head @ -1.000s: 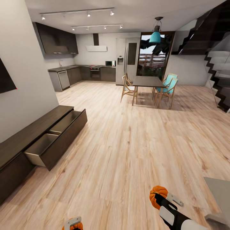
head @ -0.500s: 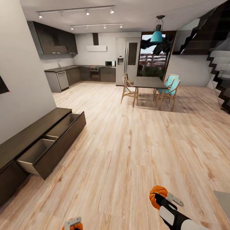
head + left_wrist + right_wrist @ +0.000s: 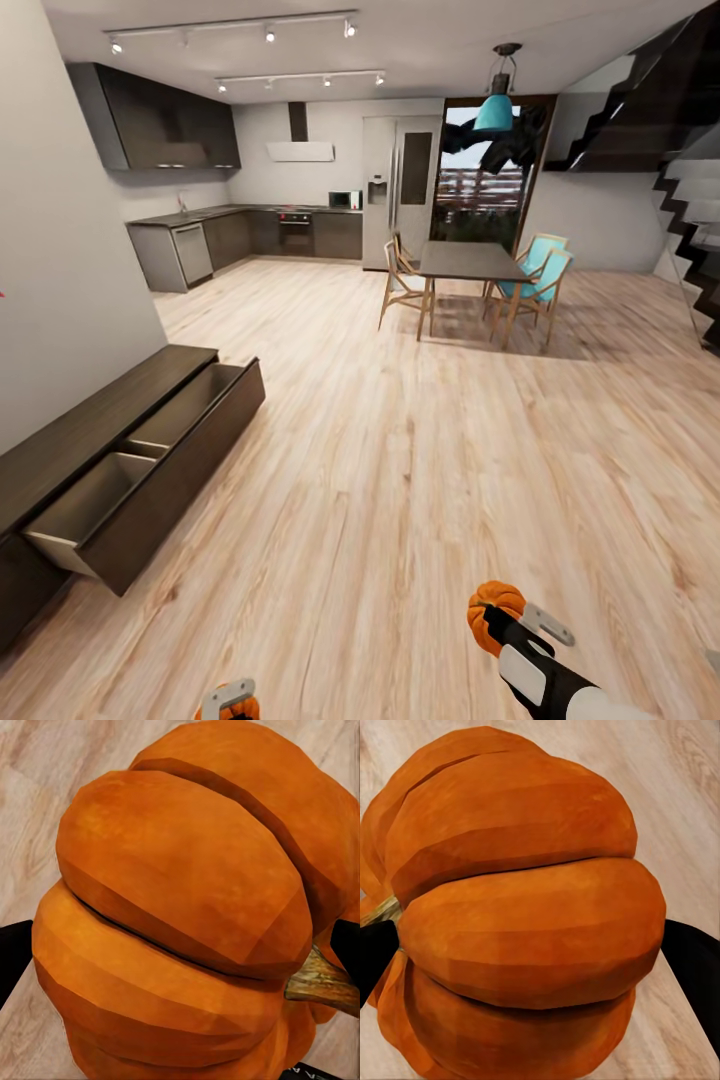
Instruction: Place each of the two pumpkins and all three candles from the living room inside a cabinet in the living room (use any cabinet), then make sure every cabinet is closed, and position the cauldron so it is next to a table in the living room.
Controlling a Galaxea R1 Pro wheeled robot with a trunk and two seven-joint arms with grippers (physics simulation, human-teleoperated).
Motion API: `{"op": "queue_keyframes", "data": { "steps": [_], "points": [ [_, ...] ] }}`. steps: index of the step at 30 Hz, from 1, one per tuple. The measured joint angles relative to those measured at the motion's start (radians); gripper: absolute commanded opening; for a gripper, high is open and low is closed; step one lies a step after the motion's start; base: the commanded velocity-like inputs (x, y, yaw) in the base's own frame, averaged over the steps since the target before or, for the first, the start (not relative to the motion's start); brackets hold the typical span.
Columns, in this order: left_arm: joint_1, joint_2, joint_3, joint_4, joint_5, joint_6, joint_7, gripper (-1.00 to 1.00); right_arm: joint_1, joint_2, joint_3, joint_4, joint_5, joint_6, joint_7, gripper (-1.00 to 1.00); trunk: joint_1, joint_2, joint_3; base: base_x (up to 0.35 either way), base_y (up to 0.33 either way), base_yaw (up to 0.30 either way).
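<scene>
I carry two orange ribbed pumpkins. My left gripper (image 3: 230, 704) sits at the bottom edge of the head view, shut on one pumpkin (image 3: 240, 711). In the left wrist view that pumpkin (image 3: 180, 915) fills the gap between the black fingers (image 3: 11, 956). My right gripper (image 3: 497, 615) is shut on the other pumpkin (image 3: 494, 603) above the wood floor. The right wrist view has it (image 3: 517, 907) clamped between its fingers (image 3: 694, 967). The long dark-brown cabinet (image 3: 90, 425) runs along the left wall, ahead and to my left. Its wide drawer (image 3: 95, 500) stands pulled out, its beige inside bare.
Open wood floor (image 3: 400, 450) stretches ahead. A dark dining table (image 3: 465, 260) with wooden and teal chairs stands at the far middle. Kitchen counters (image 3: 240, 230) and a fridge line the back wall. Dark stairs (image 3: 690, 230) rise at the right.
The whole head view has shifted: the cabinet slid toward the lower left and the grey corner at the lower right left the picture. Both grippers keep their pumpkins, unmoved relative to the camera.
</scene>
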Motion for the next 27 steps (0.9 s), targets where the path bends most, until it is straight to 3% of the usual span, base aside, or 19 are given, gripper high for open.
{"op": "queue_keyframes", "data": {
  "steps": [27],
  "points": [
    [0.0,-0.001,-0.001,0.009,-0.001,-0.001,-0.001,-1.0,0.0,0.0,0.0,0.0,0.0,0.0,0.001,-1.0,0.0,0.0,0.0,0.321,-0.09,0.0]
  ]
}}
